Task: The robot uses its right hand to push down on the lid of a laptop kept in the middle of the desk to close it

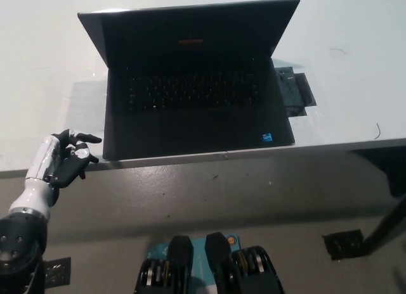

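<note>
Laptop [193, 85] sits mid-desk [355, 66], front edge along the desk's near edge, lid [190, 28] fully raised and tilted back. Closing not started. Right hand not in view, nothing touching the lid. Left hand [63, 161] rests at the near edge, just beside the laptop's front left corner, fingers loosely curled and apart, holding nothing. Remaining: reach the lid's top edge, press down.
</note>
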